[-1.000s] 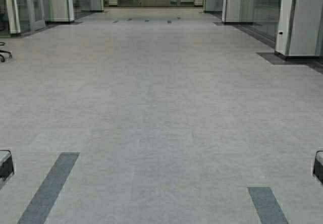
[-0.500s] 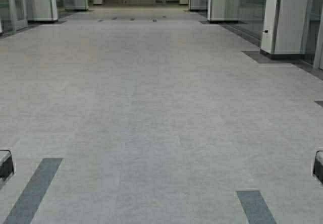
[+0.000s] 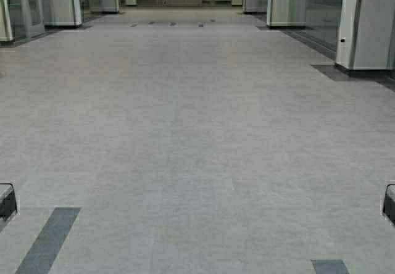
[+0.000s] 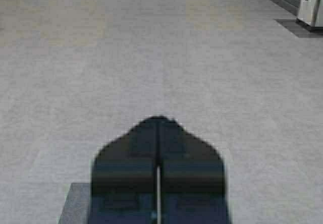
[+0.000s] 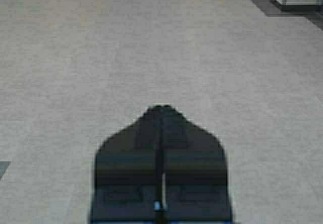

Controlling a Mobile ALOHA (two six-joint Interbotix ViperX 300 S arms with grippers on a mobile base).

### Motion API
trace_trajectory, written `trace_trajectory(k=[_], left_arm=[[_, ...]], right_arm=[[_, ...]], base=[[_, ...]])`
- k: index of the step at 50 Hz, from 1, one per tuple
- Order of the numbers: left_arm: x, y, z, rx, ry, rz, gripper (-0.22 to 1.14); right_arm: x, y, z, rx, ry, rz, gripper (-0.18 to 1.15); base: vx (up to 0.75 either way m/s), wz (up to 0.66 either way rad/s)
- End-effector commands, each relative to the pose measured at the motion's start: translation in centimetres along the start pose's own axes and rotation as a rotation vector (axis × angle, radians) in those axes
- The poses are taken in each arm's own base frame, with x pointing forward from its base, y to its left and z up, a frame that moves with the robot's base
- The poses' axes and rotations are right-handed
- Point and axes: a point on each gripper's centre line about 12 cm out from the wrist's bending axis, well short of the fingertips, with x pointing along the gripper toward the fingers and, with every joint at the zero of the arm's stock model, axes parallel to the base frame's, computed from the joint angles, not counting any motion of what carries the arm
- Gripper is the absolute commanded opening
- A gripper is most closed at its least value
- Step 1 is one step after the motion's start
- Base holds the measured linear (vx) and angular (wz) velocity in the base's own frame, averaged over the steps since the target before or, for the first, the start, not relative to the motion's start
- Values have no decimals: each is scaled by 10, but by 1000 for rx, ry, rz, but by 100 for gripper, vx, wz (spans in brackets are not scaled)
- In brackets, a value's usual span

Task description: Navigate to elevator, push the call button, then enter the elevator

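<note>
Grey floor [image 3: 197, 132] stretches ahead, flanked by white pillars [image 3: 364, 24] and glass partitions [image 3: 24, 5]. Left claw [image 4: 158, 128] and right claw [image 5: 161, 115] both hang closed, empty.

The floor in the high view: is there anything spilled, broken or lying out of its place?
Nothing stands out. The floor is bare grey tile with dark inlaid strips, and the pillars stand upright along the sides.
</note>
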Motion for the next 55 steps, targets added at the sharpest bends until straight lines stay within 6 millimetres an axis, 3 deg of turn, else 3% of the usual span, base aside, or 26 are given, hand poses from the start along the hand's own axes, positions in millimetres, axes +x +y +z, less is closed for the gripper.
trace_trajectory(k=[1,55], left_arm=[[2,0,3,9,-25,0,2],[1,0,1,12,-64,-1,2]], right_arm=[[1,0,5,1,-17,-1,7],[1,0,6,117,-40,3,7]], base=[[48,22],[54,11]])
